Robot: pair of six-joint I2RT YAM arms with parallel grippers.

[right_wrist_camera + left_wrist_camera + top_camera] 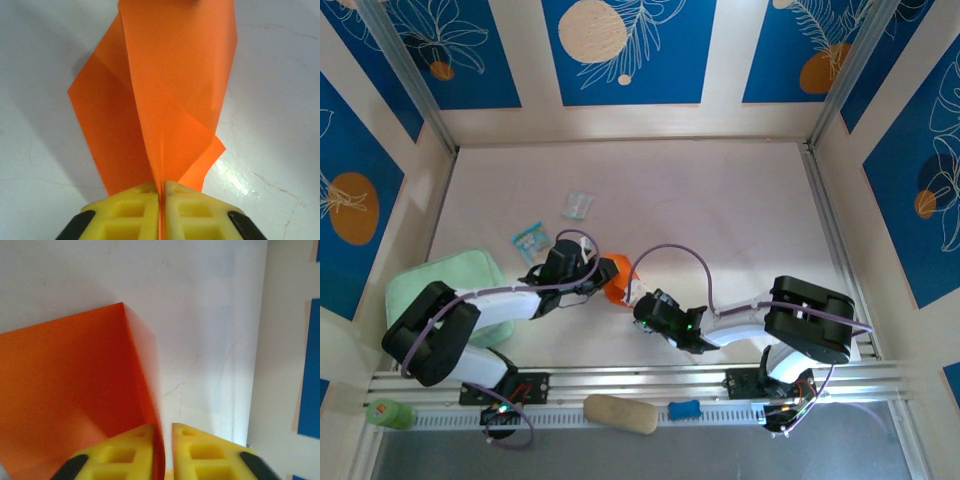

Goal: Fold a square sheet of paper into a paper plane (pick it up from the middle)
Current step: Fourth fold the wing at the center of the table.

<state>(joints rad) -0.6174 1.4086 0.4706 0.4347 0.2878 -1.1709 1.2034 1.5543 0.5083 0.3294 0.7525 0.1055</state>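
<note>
The square sheet of paper (619, 277) is bright orange and creased, standing up off the white table between my two grippers. In the right wrist view the sheet (175, 75) fans upward in folded flaps from a centre crease, and my right gripper (163, 187) is shut on that crease. In the left wrist view one flat orange panel (75, 380) leans to the left. Its edge runs down between the yellow fingers of my left gripper (167, 432). The paper rests against the left finger (125, 452), with a narrow gap to the right one, so this gripper is slightly open.
A mint green pad (445, 285) lies at the left by the left arm. A blue-and-white packet (530, 238) and a clear wrapper (578, 205) lie behind the grippers. A beige block (620, 413), a small blue piece (685, 409) and a green bottle (390, 413) sit by the near rail.
</note>
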